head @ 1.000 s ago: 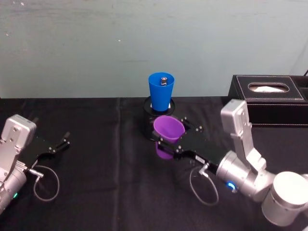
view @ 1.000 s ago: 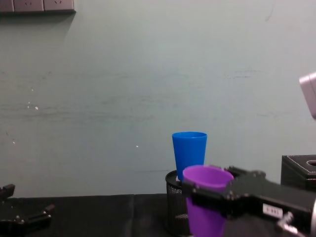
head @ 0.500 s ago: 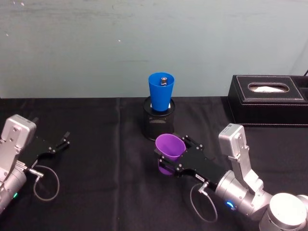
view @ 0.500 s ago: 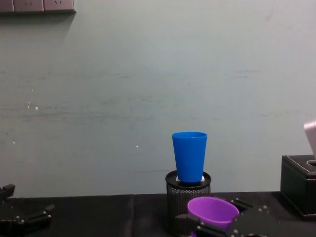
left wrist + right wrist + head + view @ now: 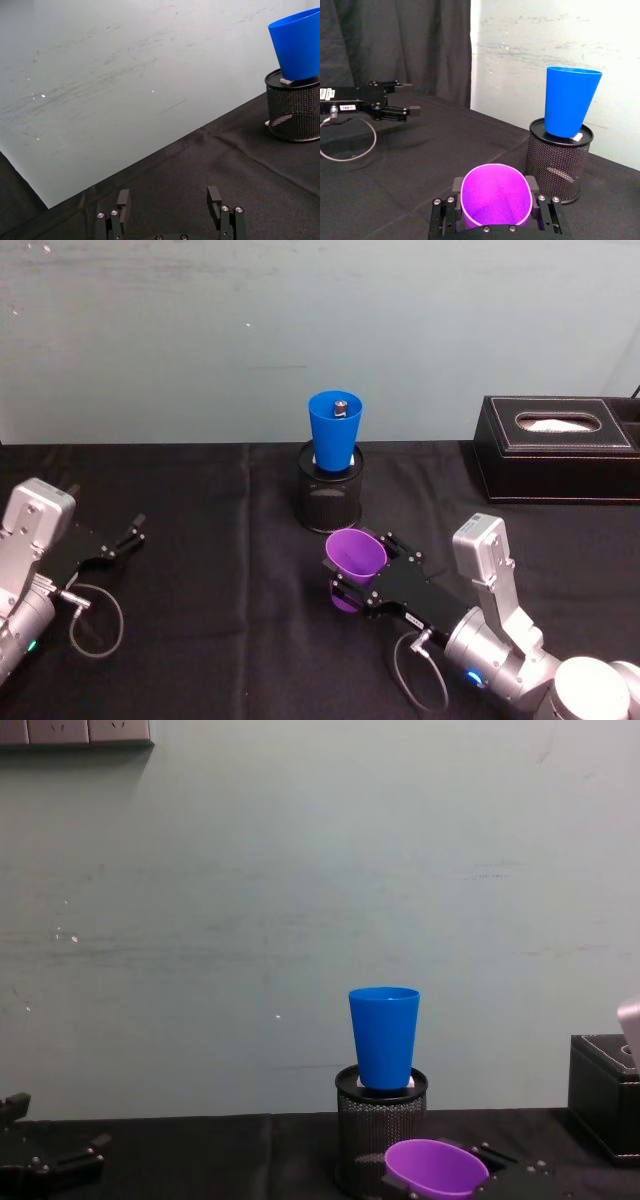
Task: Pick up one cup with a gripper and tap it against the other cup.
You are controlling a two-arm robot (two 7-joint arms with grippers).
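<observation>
So the bench (image 5: 200, 640) is covered in a black cloth. Sitting on it toward the back middle is a black wire-mesh holder (image 5: 329, 495), and off to the right near the wall there's a black tissue box (image 5: 560, 448).

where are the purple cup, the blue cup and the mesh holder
purple cup (image 5: 354, 556), head view, inside of its open mouth
blue cup (image 5: 384, 1038), chest view, middle of its side wall
mesh holder (image 5: 559, 165), right wrist view, its wire-mesh side
</observation>
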